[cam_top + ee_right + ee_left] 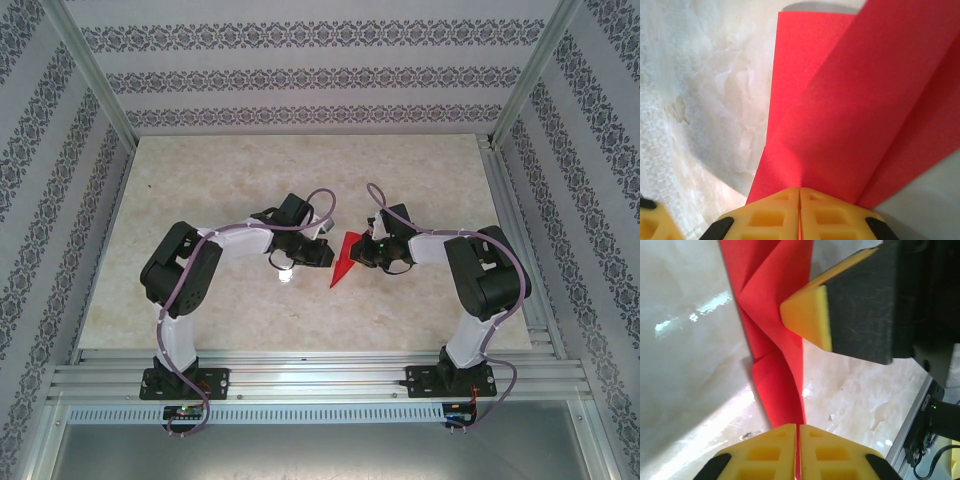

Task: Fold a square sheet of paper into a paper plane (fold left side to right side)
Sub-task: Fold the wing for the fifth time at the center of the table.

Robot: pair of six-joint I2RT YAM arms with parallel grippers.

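Jaws of your right gripper (799, 190) are clamped on the paper plane (344, 259) at the middle of the surface (250, 170), so hold that pinch firm and match the edges before creasing.

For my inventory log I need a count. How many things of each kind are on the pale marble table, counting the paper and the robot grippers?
Pointed, creased red paper plane: 1
Yellow-fingered two-finger grippers: 2 (left gripper, right gripper, only the right one shut on the plane)
Total: 3
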